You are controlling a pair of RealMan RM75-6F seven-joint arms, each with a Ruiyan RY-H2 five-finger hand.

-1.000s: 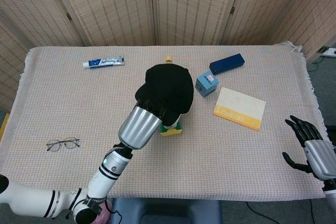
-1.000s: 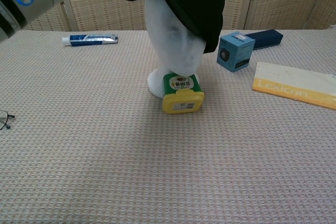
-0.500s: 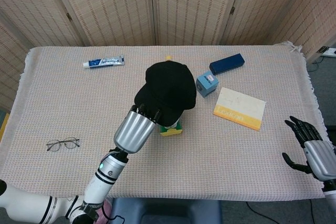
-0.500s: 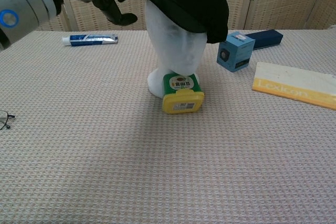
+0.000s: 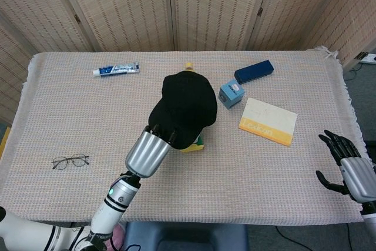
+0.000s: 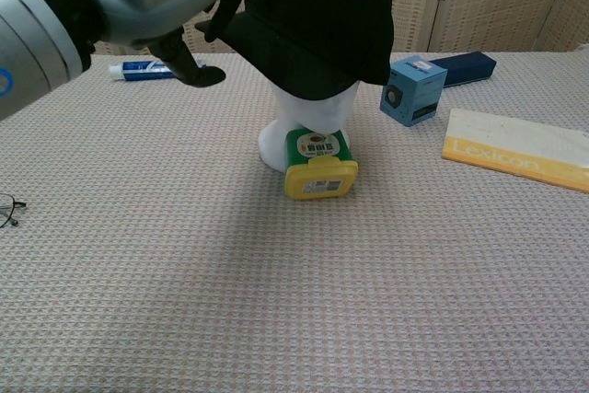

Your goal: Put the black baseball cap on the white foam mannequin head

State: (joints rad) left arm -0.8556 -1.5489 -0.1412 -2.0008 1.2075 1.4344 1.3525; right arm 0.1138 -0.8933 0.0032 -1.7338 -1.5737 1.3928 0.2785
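The left hand (image 5: pixel 154 145) is open at the brim edge of the black baseball cap (image 5: pixel 183 106), seating it over the white foam mannequin head (image 6: pixel 304 131) at table centre, while the right hand (image 5: pixel 351 168) is idling, fingers spread, at four o'clock.

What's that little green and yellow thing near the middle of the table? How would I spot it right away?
Find the white foam mannequin head wearing the black baseball cap mid-table. Against its base at the front lies a small green container with a yellow lid, on its side. The small boxes farther back are blue; it alone is green and yellow.
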